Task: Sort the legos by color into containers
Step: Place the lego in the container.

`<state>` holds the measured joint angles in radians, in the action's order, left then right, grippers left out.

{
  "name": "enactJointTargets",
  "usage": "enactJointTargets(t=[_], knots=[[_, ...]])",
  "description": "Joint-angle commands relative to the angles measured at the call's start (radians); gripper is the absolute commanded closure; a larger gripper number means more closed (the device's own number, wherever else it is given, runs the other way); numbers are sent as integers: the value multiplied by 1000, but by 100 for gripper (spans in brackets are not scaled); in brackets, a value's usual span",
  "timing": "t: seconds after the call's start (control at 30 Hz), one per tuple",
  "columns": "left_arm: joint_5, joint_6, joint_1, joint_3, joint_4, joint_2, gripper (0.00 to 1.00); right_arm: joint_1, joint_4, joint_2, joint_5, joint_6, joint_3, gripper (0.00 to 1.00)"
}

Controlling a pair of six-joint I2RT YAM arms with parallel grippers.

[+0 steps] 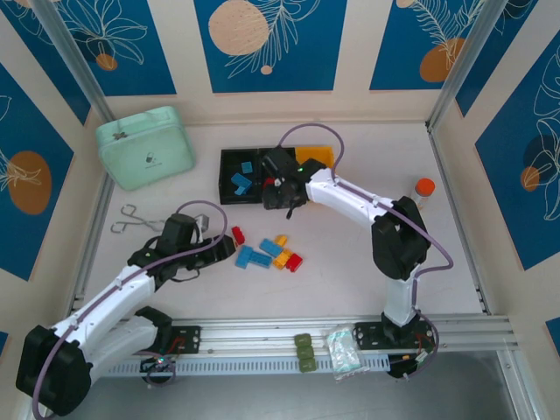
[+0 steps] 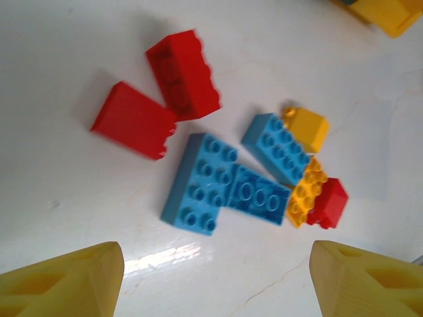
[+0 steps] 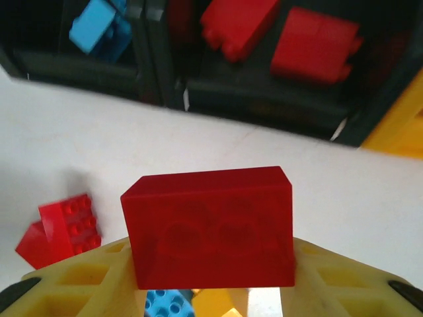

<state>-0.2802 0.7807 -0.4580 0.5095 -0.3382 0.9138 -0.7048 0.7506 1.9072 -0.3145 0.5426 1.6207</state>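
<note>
Here the right end effector [image 3: 211, 274] pinches a red lego [image 3: 210, 228] by its sides, holding it just short of the black container [image 3: 264, 109] ahead. Two red bricks [image 3: 314, 43] lie in that container, so it is likely the matching drop. The left end effector [image 2: 215, 277], spread wide, hovers over the loose legos [image 2: 228, 188] on the table [image 2: 59, 218], seemingly poised for the next pick.

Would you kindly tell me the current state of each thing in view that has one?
left gripper: open, empty, above loose legos.
right gripper: shut on red lego.
mint-green case: lid closed.
left black bin: open, holds blue legos.
middle black bin: open, holds two red bricks.
</note>
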Motion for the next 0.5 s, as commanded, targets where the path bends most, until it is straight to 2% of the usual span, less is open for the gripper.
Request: enactJointTargets(t=[0.0,0.2,0.47], knots=[[-22,-2,-23,45,31,10,26,47,47,47,37,-29,108,52],[-11,2,-40,48,30,27,26,110,132,201,41,-42,351,52],[2,12,-46,24,25,17,26,145,250,422,72,-50,672,51]])
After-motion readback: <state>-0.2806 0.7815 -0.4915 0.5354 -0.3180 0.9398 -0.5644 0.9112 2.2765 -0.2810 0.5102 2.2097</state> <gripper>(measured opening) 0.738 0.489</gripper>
